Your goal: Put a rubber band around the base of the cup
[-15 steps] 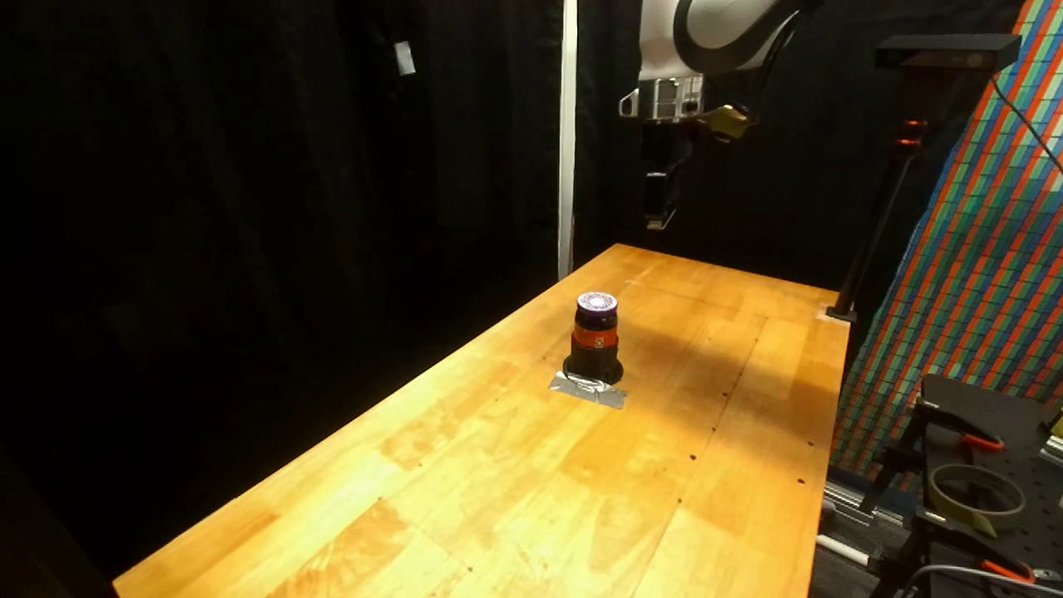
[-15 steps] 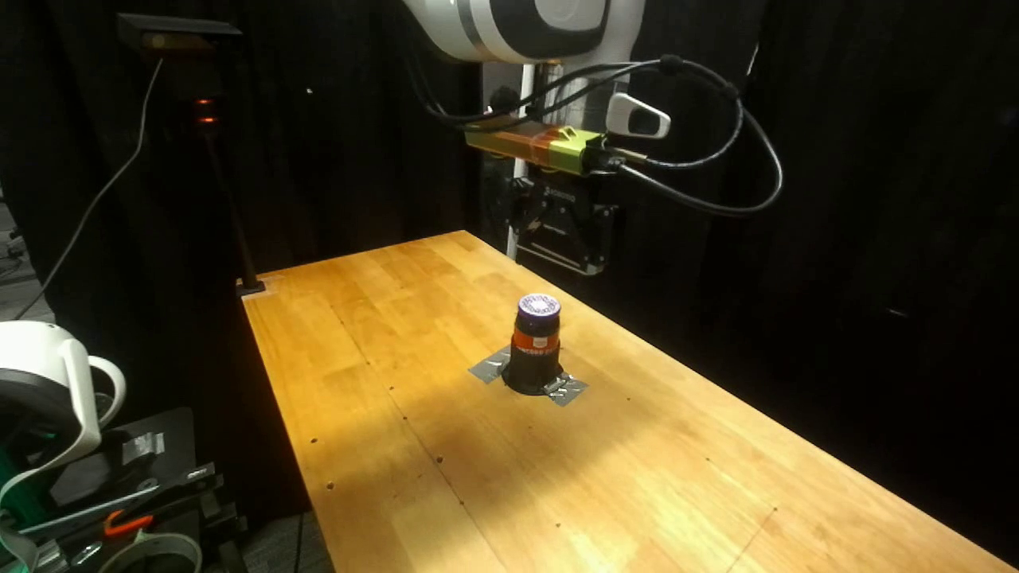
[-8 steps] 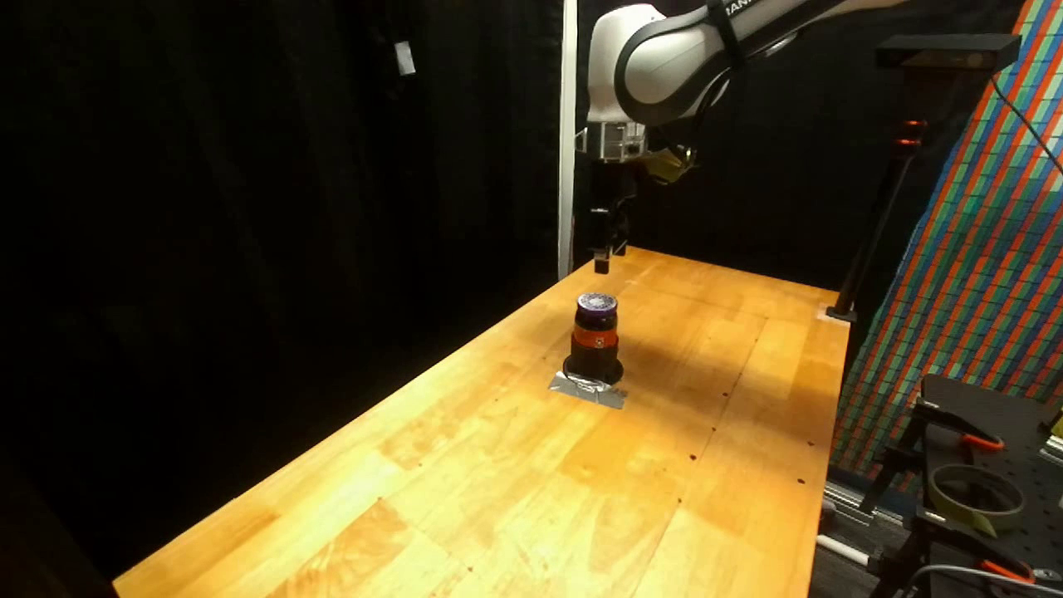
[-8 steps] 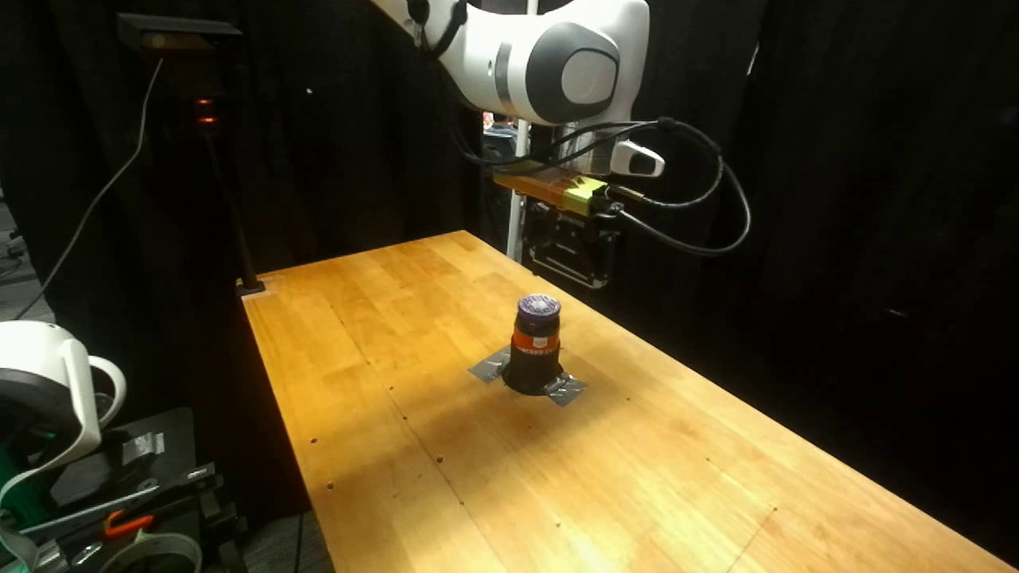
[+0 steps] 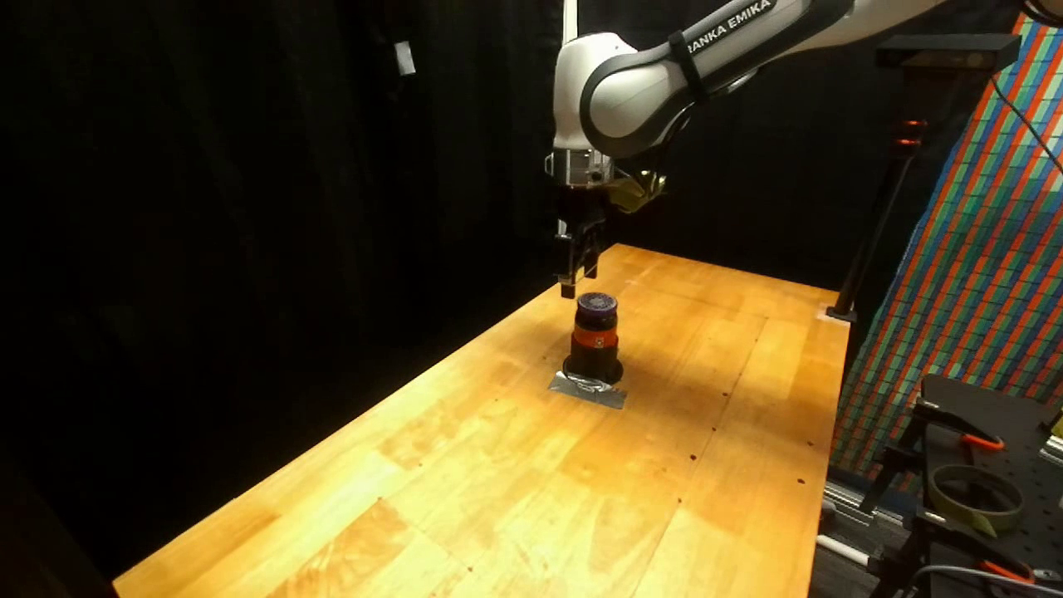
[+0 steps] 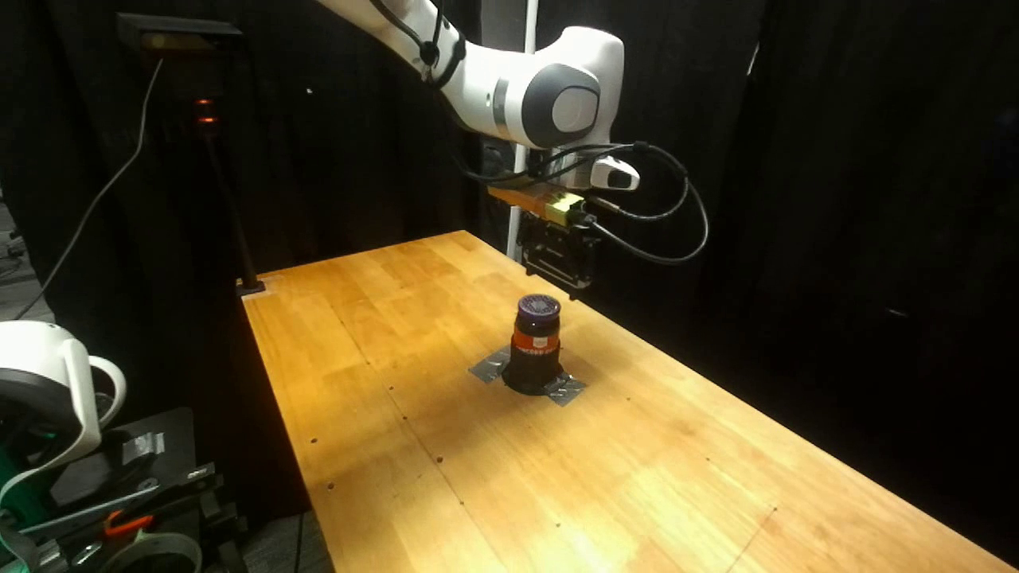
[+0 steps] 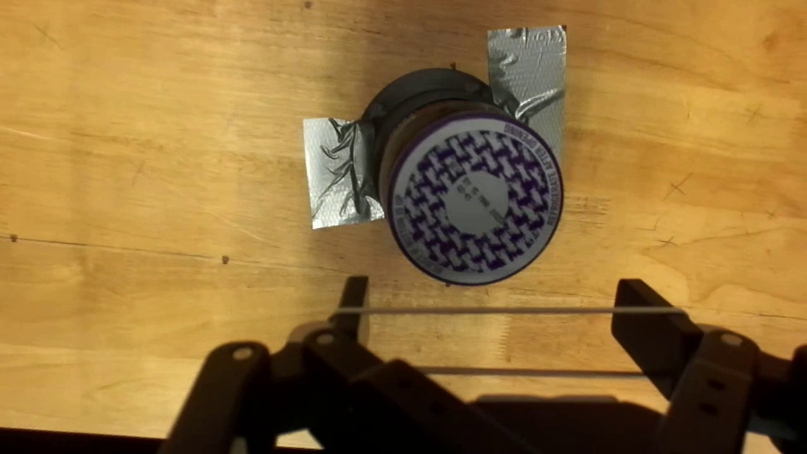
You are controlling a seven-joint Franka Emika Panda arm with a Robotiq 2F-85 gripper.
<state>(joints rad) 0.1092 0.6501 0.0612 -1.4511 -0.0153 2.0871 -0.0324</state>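
The cup [image 5: 595, 339] is a small dark jar-like cylinder with an orange-red middle and a purple-patterned lid. It stands upright on the wooden table and also shows in an exterior view [image 6: 536, 342]. The wrist view shows its lid [image 7: 476, 202] from above. My gripper [image 7: 492, 293] is open, with its fingers wide apart. A thin rubber band [image 7: 492, 310] is stretched around both fingers as two parallel strands. The gripper hangs above lid height, beside the cup near the table's edge, in both exterior views [image 5: 580, 283] [image 6: 552, 285]. It is apart from the cup.
Silver tape strips [image 7: 343, 170] [image 7: 533, 69] hold the cup's black base to the wooden table [image 5: 648, 465]. A black stand [image 5: 872, 224] with a bar-shaped device stands at the table's far corner. A cart with a tape roll [image 5: 976, 497] is beside the table.
My gripper has come down and moved closer to the cup. Its shadow has moved over the lid, which looks darker. The cup has not moved.
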